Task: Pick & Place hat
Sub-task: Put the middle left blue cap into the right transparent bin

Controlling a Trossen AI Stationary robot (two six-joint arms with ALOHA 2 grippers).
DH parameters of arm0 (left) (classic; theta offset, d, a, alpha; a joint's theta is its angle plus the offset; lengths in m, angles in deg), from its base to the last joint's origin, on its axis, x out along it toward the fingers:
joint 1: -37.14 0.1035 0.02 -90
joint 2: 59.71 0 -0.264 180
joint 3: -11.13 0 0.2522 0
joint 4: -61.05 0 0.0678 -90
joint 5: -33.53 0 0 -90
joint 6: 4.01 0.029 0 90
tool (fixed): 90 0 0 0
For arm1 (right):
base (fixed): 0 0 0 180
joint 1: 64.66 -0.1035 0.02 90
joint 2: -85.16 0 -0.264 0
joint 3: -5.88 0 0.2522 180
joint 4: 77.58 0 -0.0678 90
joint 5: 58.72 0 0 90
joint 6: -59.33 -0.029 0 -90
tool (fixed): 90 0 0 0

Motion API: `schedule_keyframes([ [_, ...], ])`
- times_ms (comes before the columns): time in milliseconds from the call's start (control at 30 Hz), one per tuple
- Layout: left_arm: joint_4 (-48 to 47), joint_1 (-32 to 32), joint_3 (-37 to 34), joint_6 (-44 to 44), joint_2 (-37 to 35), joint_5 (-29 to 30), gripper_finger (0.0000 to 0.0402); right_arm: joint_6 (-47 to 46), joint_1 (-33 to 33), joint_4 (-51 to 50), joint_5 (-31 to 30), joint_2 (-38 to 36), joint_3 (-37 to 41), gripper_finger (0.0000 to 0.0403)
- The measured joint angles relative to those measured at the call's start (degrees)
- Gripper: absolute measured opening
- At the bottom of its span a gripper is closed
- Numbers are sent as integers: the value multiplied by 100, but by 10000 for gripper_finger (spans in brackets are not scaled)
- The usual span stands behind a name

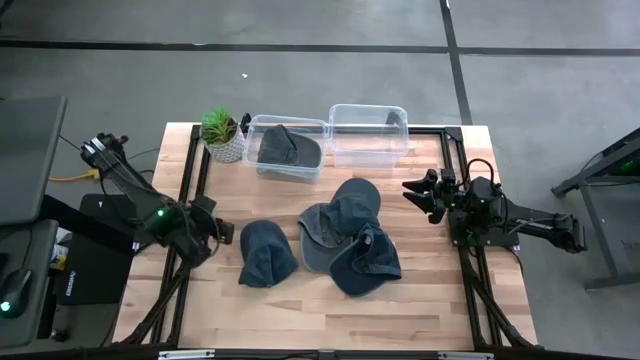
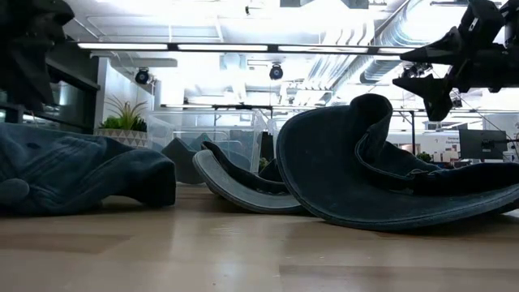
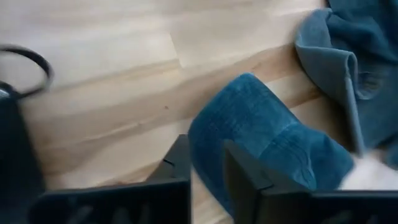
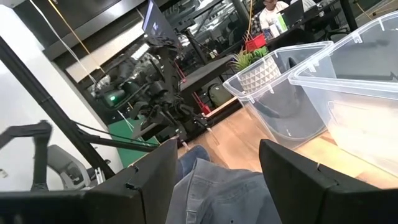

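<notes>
The left gripper (image 3: 208,171) is hovering just short of a blue cap (image 1: 266,253) lying ahead of it; its fingers are slightly parted, gripping nothing, probably lining up on the cap's edge. The right gripper (image 1: 428,195) is waiting half open beside the piled caps (image 1: 350,238).

Bright ceiling strip lights (image 2: 243,46) glare in the low view; the left wrist view is motion-blurred.
</notes>
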Motion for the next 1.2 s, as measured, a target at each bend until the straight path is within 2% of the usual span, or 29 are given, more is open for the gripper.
schedule_keyframes([
  [200,1110,0,-853,235,-970,-98,173,2,0,-11,-6,2,0,222],
  [333,1350,2,-1081,-367,-1043,-322,241,-4,0,-119,-7,2,0,222],
  [433,1708,2,-1244,-781,-996,-604,270,-50,0,-152,-9,4,0,222],
  [767,3514,2,-1370,-984,-112,-698,280,-55,0,-182,-24,4,0,222],
  [967,4433,2,-1370,-671,475,-723,280,-57,0,-224,-22,7,0,222],
  [1200,5344,289,-1370,-302,1416,-1416,280,-57,0,-226,-22,7,0,222],
])
